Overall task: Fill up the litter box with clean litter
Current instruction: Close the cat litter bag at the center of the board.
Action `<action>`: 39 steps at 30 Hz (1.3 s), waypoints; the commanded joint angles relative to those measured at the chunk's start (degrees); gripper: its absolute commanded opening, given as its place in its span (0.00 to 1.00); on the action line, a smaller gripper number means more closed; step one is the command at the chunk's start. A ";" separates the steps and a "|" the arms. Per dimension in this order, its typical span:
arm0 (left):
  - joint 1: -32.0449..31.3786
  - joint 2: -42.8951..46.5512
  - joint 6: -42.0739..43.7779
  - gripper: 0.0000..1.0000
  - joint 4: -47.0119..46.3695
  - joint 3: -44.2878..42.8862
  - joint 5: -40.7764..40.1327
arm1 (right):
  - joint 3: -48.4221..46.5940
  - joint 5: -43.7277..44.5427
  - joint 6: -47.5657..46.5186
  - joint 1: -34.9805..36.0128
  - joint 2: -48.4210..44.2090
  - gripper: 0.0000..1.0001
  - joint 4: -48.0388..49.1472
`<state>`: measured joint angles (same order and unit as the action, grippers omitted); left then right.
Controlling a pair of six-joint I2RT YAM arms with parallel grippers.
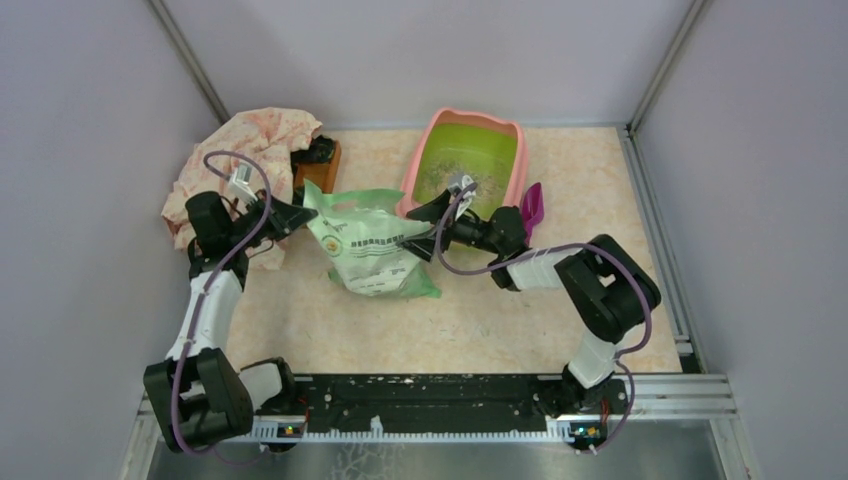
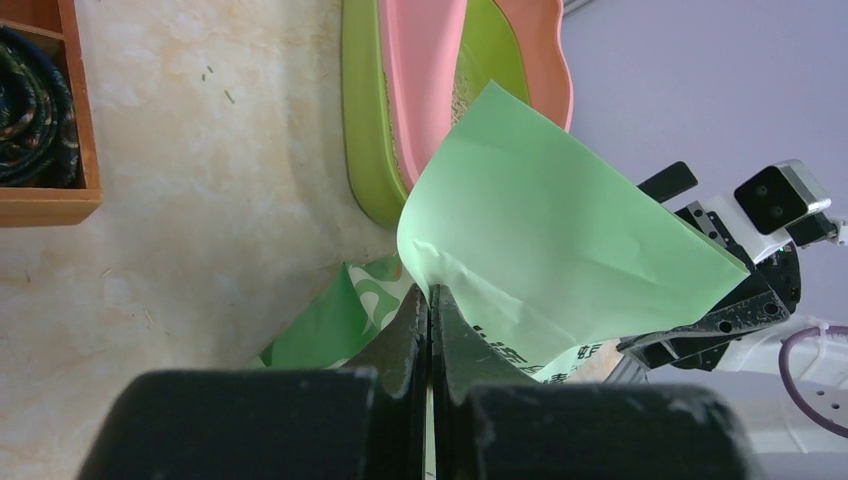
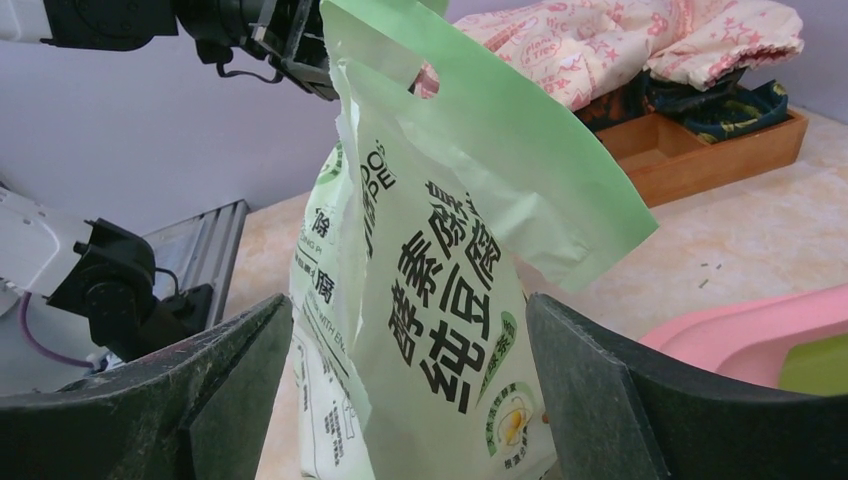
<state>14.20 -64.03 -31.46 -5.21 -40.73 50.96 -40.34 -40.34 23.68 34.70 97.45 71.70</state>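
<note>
- Light green film, thin and crinkly: the left gripper [image 2: 430,305] is pinched tight on the top flap of the printed bag [image 1: 375,250], at its left corner.
- The right gripper [image 3: 410,340] stands wide, a jaw on either side of the bag's body, with no contact that I can see.
- The bag looks soft, slippery and bottom-heavy. I'd judge it wants a second hold low on the body, so it tips rather than folds.
- The litter box [image 1: 418,150] sits just beyond the bag, far and right, with a thin scatter of clean litter [image 1: 447,172] inside.
</note>
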 commanded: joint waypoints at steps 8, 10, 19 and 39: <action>1.62 -0.98 0.81 0.00 0.31 1.64 -2.11 | -6.35 -2.01 2.16 0.76 4.01 0.83 4.31; 1.89 -1.17 0.93 0.00 1.64 1.83 -3.39 | -6.98 -2.11 2.35 1.04 4.88 0.82 4.13; 2.73 -0.36 1.22 0.00 2.31 2.12 -3.96 | -9.01 -4.32 3.39 1.16 4.60 0.04 0.39; -3.94 -4.61 1.68 0.00 2.21 -2.41 0.67 | -7.18 -1.17 -3.78 0.06 -9.37 0.00 -16.14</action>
<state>13.52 -67.88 -31.27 -4.08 -42.04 51.00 -46.94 -41.01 21.08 35.16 93.10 53.04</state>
